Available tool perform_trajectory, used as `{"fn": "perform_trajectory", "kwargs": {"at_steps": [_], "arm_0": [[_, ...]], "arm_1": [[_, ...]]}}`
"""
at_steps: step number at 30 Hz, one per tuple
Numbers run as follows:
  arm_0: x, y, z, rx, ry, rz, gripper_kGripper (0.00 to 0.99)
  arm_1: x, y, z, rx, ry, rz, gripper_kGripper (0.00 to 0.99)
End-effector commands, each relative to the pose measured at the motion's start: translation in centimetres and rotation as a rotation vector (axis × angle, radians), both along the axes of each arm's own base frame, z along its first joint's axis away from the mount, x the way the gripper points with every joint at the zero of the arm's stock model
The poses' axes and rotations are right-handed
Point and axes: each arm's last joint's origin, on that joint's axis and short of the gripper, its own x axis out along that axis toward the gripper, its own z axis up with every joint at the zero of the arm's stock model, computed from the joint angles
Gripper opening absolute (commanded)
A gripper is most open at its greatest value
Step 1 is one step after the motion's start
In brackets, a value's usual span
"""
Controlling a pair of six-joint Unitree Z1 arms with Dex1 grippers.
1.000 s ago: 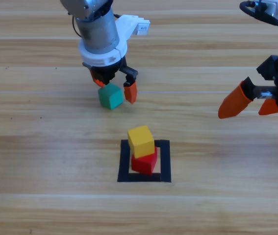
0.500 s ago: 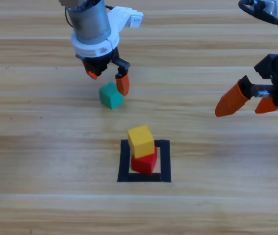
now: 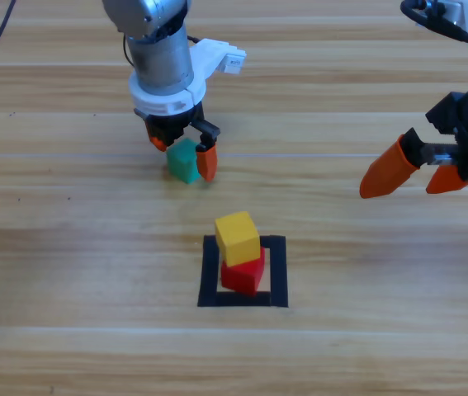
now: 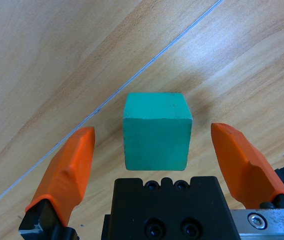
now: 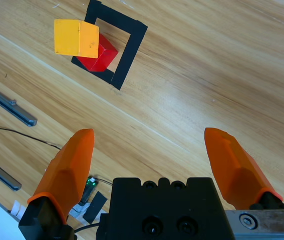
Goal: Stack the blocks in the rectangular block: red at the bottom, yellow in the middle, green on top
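Note:
The teal-green cube [image 3: 183, 161] [image 4: 157, 130] rests on the table between the jaws of my left gripper [image 3: 183, 153] [image 4: 157, 155], which is open with a gap on each side of the cube. The yellow cube [image 3: 238, 238] [image 5: 76, 37] sits on the red cube [image 3: 244, 273] [image 5: 99, 56], somewhat askew, inside the black tape square [image 3: 276, 276] [image 5: 129, 46]. My right gripper [image 3: 411, 173] [image 5: 157, 160] hangs open and empty at the right edge, well away from the stack.
Along the left and bottom of the right wrist view, on the table, lie metal rails [image 5: 9, 105] and a thin black cable [image 5: 11, 131].
My left gripper has come down around the green cube, which now stands between its jaws. The right gripper has barely shifted.

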Motion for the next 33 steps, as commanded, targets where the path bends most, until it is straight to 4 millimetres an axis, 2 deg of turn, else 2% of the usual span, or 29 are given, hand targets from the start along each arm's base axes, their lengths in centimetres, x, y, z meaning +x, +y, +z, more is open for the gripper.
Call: {"fn": "perform_trajectory", "kwargs": {"at_steps": [1, 4, 6, 9, 12, 14, 29, 33], "arm_0": [[0.6, -0.2, -2.5, 0.027, 0.032, 0.007, 0.969], [0.6, -0.2, -2.4, 0.028, 0.032, 0.004, 0.896], [0.5, -0.2, -2.2, 0.022, 0.032, -0.001, 0.792], [0.5, -0.2, -2.0, 0.017, 0.033, -0.004, 0.719], [0.5, -0.2, -2.0, 0.013, 0.036, -0.006, 0.58], [0.4, -0.2, -2.2, 0.017, 0.043, -0.007, 0.522], [0.1, -0.3, -3.1, 0.032, 0.081, -0.009, 0.517], [-0.1, -0.5, -3.1, 0.027, 0.084, -0.011, 0.184]], "arm_1": [[0.6, -0.5, -1.4, -0.017, 0.029, -0.012, 0.977], [0.6, -0.5, -1.5, -0.018, 0.03, -0.012, 0.977], [0.6, -0.5, -1.5, -0.018, 0.03, -0.012, 0.977], [0.6, -0.5, -1.5, -0.018, 0.03, -0.012, 0.977], [0.6, -0.4, -1.5, -0.018, 0.032, -0.011, 0.977], [0.6, -0.4, -1.5, -0.017, 0.033, -0.011, 0.977], [0.2, -0.4, -0.8, 0.034, 0.035, 0.022, 0.977], [0.0, -0.5, -0.5, 0.045, 0.029, 0.026, 0.977]]}}
